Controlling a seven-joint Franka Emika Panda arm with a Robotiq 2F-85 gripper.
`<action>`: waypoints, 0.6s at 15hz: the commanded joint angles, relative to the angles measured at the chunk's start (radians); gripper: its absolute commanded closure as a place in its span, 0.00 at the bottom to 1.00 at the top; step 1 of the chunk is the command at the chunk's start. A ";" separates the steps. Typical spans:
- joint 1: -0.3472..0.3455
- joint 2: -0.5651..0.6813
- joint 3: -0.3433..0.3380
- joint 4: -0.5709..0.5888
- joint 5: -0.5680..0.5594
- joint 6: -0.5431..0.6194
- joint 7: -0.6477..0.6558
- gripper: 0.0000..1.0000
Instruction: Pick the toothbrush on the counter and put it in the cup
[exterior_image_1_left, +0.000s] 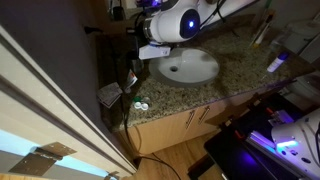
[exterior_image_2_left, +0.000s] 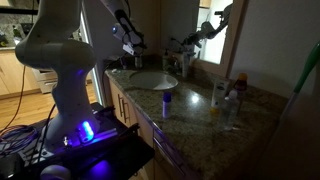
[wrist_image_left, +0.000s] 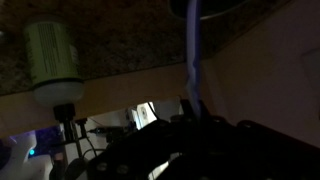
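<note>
In the wrist view a thin bluish toothbrush (wrist_image_left: 191, 55) runs from the top of the picture down into my dark gripper (wrist_image_left: 195, 112), which appears shut on it. A dark rounded rim (wrist_image_left: 212, 8) shows at the toothbrush's far end; I cannot tell whether it is the cup. In both exterior views the gripper (exterior_image_1_left: 133, 42) (exterior_image_2_left: 131, 44) hangs above the granite counter (exterior_image_1_left: 240, 70) at the end by the wall, beside the white sink basin (exterior_image_1_left: 186, 68) (exterior_image_2_left: 150, 80). The toothbrush is too small to make out in those views.
A white-and-green twin round case (exterior_image_1_left: 140, 105) lies near the counter's front edge. A green-and-white bottle (wrist_image_left: 52, 58) stands close to the gripper. A faucet (exterior_image_2_left: 183, 58) rises behind the basin. Several small bottles (exterior_image_2_left: 167, 101) (exterior_image_2_left: 218, 95) stand on the counter (exterior_image_2_left: 200, 105), with a mirror behind.
</note>
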 joint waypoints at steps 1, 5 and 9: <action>-0.136 -0.046 0.127 -0.092 0.216 0.039 -0.234 0.62; -0.175 -0.104 0.156 -0.200 0.557 0.022 -0.540 0.34; -0.308 -0.125 0.315 -0.295 0.920 0.038 -0.847 0.05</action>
